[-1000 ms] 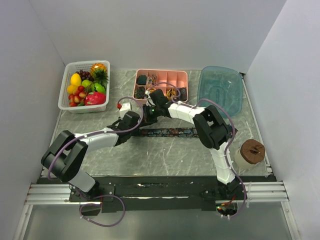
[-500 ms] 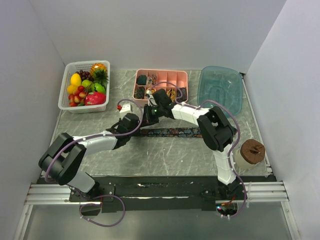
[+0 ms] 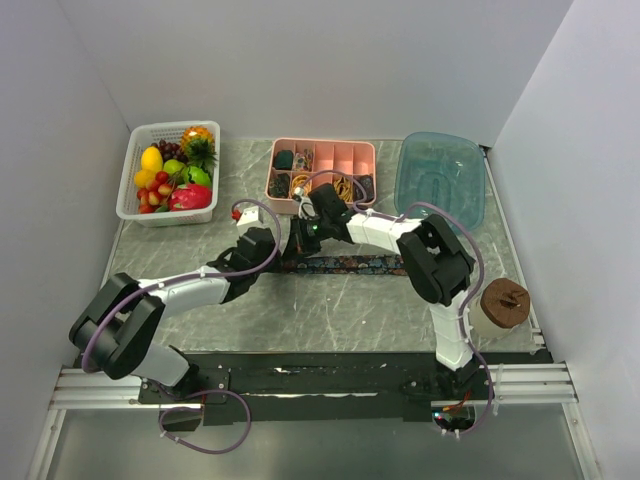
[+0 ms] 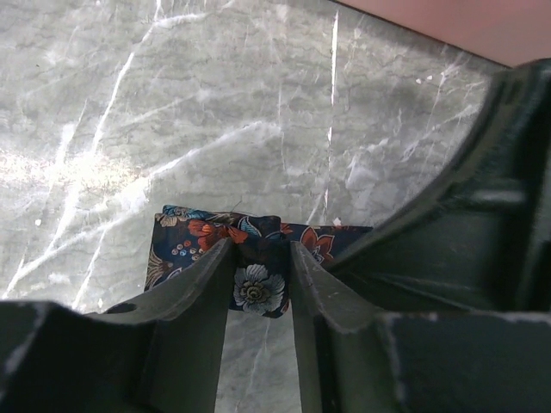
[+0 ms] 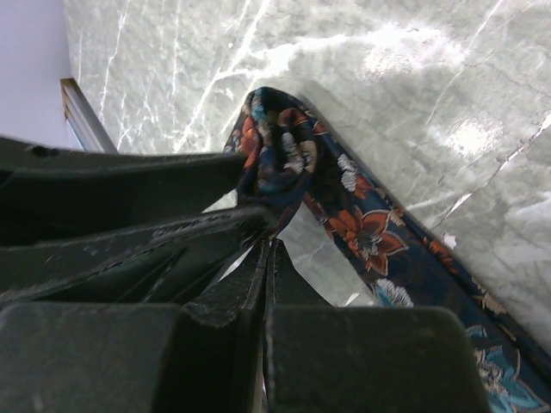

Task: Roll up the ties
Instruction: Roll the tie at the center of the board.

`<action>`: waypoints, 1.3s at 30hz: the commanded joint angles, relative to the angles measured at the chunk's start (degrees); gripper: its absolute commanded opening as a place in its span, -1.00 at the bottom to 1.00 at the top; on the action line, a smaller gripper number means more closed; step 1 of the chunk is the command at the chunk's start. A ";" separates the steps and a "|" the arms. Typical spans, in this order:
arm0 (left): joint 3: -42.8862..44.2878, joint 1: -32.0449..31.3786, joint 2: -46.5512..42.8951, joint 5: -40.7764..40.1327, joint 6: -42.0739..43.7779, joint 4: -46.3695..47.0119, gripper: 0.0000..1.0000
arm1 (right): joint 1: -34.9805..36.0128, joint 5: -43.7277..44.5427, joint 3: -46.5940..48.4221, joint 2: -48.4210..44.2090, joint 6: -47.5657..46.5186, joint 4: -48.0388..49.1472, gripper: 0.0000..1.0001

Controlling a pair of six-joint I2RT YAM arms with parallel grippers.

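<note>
Navy paisley tie (image 3: 350, 265) lies flat across the middle of the desk (image 3: 330, 310), with its left end turned into a small roll. Left gripper (image 4: 260, 249) pinches that roll, one finger on each side. Right gripper (image 5: 269, 245) is closed, tips right at the roll; we can't tell if they hold any fabric. We judge it's early: most of the length is unrolled to the right. To do this well, we hold the left pinch firm without crushing and turn the roll toward the free length. We square the edges to the strip so it doesn't cone, and press the flat part down beside the roll with the closed right tips. Risk: a slack core springs open on release.
</note>
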 commanded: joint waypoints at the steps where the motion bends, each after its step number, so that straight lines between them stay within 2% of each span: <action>1: -0.08 -0.27 -1.31 0.81 -0.62 2.11 -0.19 | -0.43 0.09 0.39 -5.58 -1.67 1.31 -1.00; 14: -0.60 -0.27 -2.10 1.51 -0.54 2.62 -0.03 | -0.43 2.47 -0.31 -4.79 -1.59 0.87 -1.00; 24: -2.98 -0.27 -2.98 6.25 -0.89 8.69 -0.03 | -0.08 0.01 1.53 -1.98 -0.18 3.16 -1.00; 39: -0.26 -0.27 1.42 7.93 -1.42 9.75 -0.02 | 0.01 1.15 2.06 -0.83 -2.73 -0.10 -1.00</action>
